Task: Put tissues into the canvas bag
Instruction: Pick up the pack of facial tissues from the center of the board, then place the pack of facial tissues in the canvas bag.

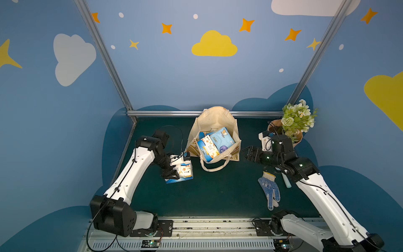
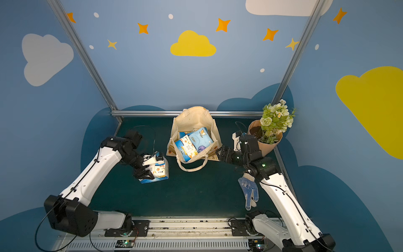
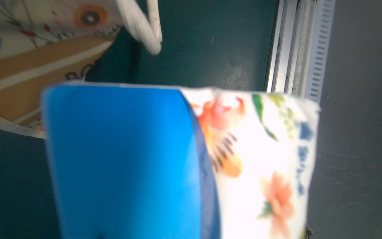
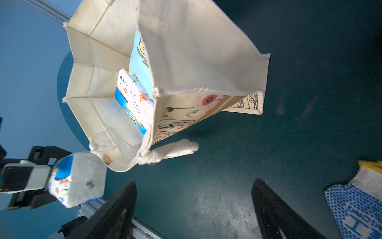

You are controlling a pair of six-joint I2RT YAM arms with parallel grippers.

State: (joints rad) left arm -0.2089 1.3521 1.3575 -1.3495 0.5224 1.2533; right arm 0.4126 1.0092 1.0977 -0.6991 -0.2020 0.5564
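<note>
**One pack pinched, bag open**

Several blue-and-white soft plastic tissue packs lie inside the upright cream canvas tote bag. The left jaws pinch another floral-printed tissue pack just beside it, well above the dark green bench. The right jaws stand spread and empty at the bag's opposite side. The carry seems in hand: next, lift above the rim, then release over the mouth.

Left wrist view: tissue pack blurred, print unreadable, cut off by frame. Canvas bag at 12 o'clock: packs stacked, lower ones hidden, count unclear. Pale stick at 3 o'clock half under right arm.
</note>
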